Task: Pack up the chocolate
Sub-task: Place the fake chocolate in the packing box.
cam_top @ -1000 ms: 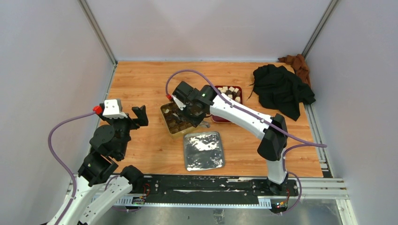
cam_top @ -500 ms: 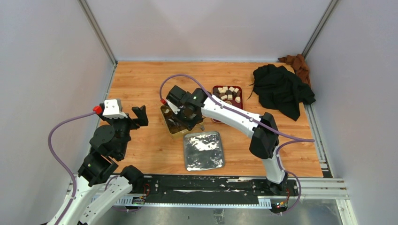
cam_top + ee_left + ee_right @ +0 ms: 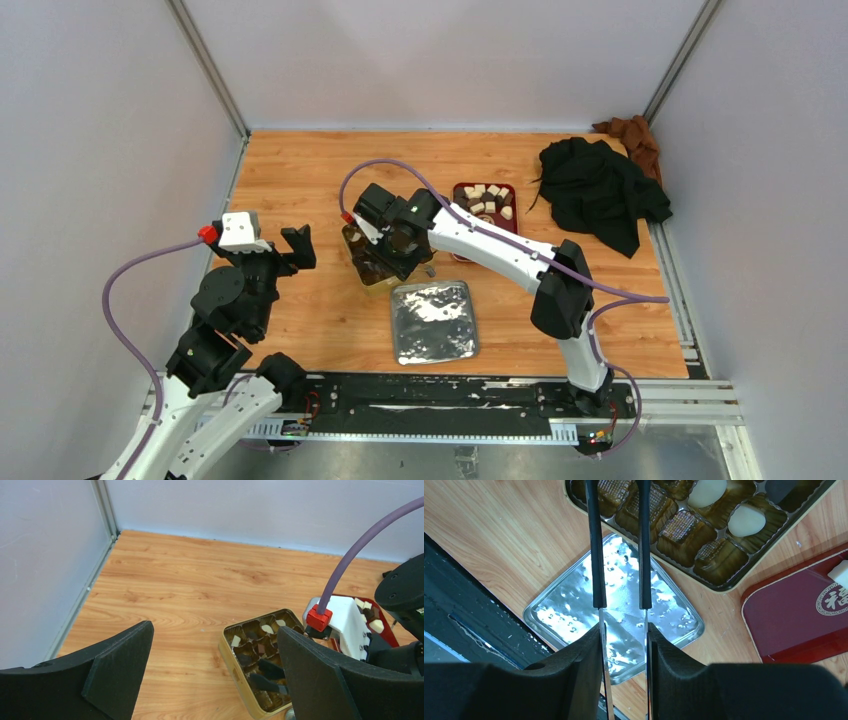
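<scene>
Right claw (image 3: 624,640) clamped on tongs (image 3: 618,555). Tips reach ahead into gold tin (image 3: 724,587) and leave frame, so cannot tell if a piece is held. White chocolate (image 3: 746,520) lies in cells ahead-right.
Left wrist: left claw (image 3: 215,632) gapes wide, empty, tin beyond it.
Top: red tray (image 3: 506,228) with more chocolate behind right claw, silver lid (image 3: 433,322) nearside.
Best, I judge: centre tips over one cell, ease squeeze slowly, lift straight.
</scene>
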`<state>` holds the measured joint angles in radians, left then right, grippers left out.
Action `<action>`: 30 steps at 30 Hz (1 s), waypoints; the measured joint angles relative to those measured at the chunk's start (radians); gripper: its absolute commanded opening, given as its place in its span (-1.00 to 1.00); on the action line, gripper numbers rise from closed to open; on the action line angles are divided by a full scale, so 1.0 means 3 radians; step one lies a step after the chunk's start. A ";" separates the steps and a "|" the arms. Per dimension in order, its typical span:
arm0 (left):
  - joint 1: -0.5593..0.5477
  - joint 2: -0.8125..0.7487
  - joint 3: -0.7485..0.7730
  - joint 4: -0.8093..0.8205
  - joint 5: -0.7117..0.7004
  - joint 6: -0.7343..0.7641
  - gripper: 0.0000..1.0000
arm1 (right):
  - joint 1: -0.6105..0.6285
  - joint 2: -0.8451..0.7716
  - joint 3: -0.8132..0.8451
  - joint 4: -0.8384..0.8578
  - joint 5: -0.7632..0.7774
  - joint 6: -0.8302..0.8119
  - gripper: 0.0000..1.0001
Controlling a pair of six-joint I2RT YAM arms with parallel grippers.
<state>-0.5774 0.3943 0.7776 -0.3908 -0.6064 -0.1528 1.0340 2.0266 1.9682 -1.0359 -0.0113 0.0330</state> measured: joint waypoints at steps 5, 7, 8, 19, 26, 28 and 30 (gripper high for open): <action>0.0000 0.0000 0.0000 0.0000 0.0000 0.0000 1.00 | 0.0001 0.0000 0.0000 0.0000 0.0003 0.0000 -0.18; 0.0000 0.0000 0.0000 0.0000 0.0000 0.0000 1.00 | 0.0001 0.0000 0.0000 0.0000 0.0003 0.0000 -0.19; 0.0000 0.0000 0.0000 0.0000 0.0000 0.0000 1.00 | 0.0001 0.0000 0.0000 0.0000 0.0009 0.0000 -0.20; 0.0000 0.0000 0.0000 0.0000 0.0000 0.0000 1.00 | 0.0000 -0.0034 -0.0011 -0.0003 0.0237 -0.0004 -0.33; 0.0000 0.0000 0.0000 0.0000 0.0000 0.0000 1.00 | -0.0057 -0.0323 -0.0168 -0.0017 0.0379 -0.0003 -0.37; 0.0000 0.0000 0.0000 0.0000 0.0000 0.0000 1.00 | -0.0106 -0.0426 -0.0242 -0.0015 0.0425 -0.0001 -0.37; 0.0000 0.0000 0.0000 0.0000 0.0000 0.0000 1.00 | -0.0160 -0.0505 -0.0314 -0.0017 0.0464 -0.0001 -0.37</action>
<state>-0.5774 0.3943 0.7776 -0.3908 -0.6064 -0.1528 0.9859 1.8751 1.8740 -1.0409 0.1280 0.0326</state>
